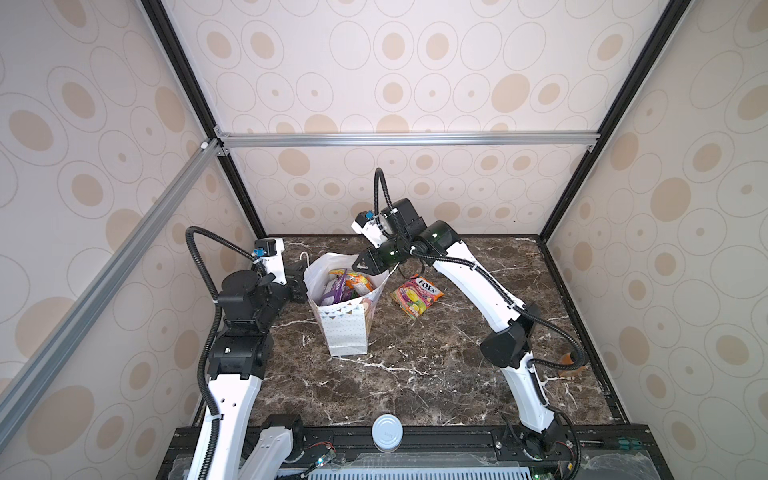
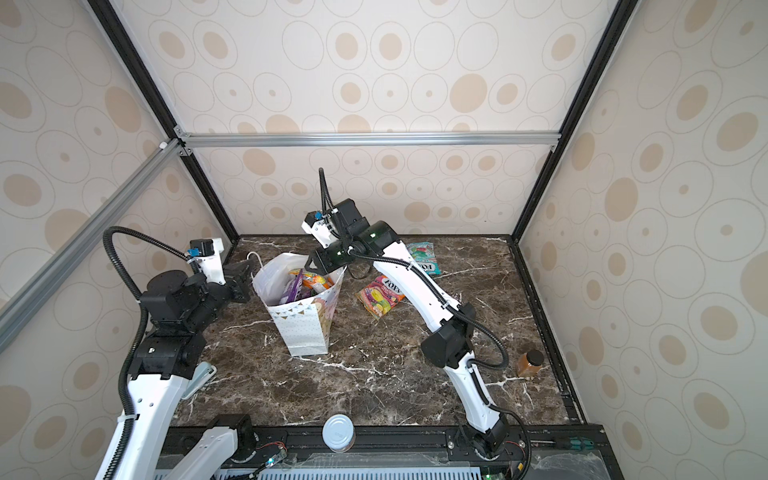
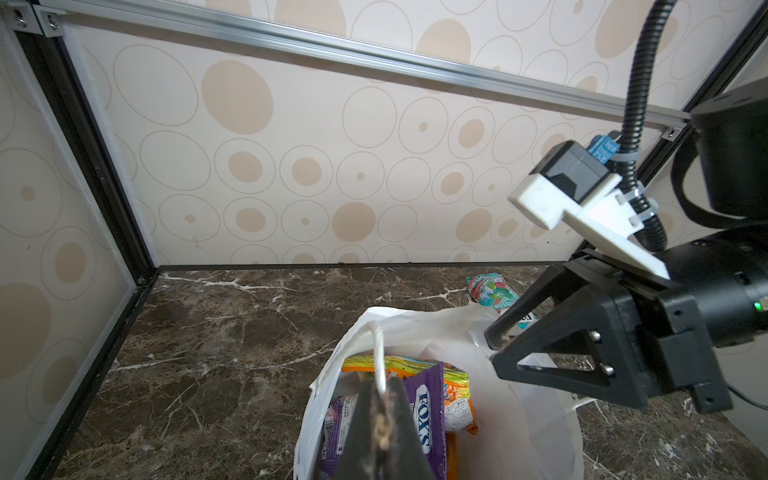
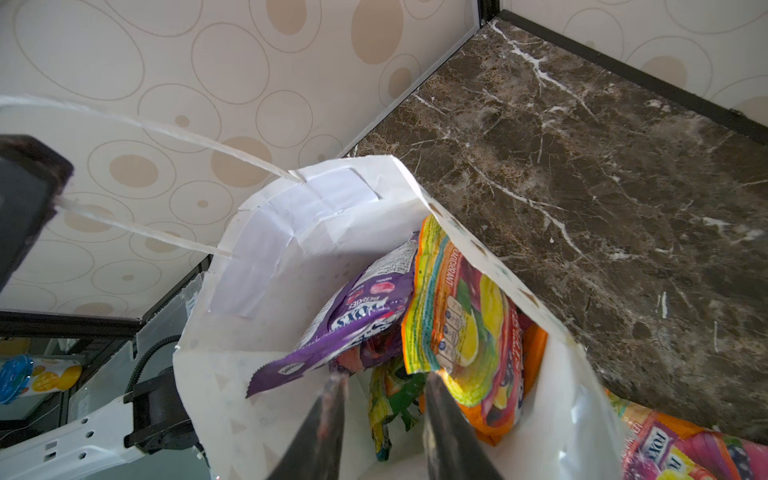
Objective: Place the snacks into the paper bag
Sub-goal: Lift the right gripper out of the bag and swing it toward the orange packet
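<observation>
The white paper bag (image 1: 347, 332) (image 2: 303, 332) stands upright left of the table's middle, its mouth held wide. My left gripper (image 1: 301, 274) (image 3: 380, 386) is shut on its white cord handle (image 3: 378, 353) at the rim. My right gripper (image 1: 356, 266) (image 4: 384, 378) hangs open over the mouth. A green-yellow packet (image 4: 390, 395) lies loose below its fingers. Purple (image 4: 365, 316) and orange (image 4: 461, 324) snacks sit inside the bag. A magenta packet (image 1: 417, 295) (image 2: 380, 296) lies on the table right of the bag. A teal packet (image 2: 424, 257) (image 3: 490, 293) lies behind my right arm.
A white round cap (image 1: 387, 432) sits at the front edge. A small amber-brown jar (image 2: 530, 362) stands near the right wall. Patterned walls close in the marble table (image 1: 415, 374) on three sides.
</observation>
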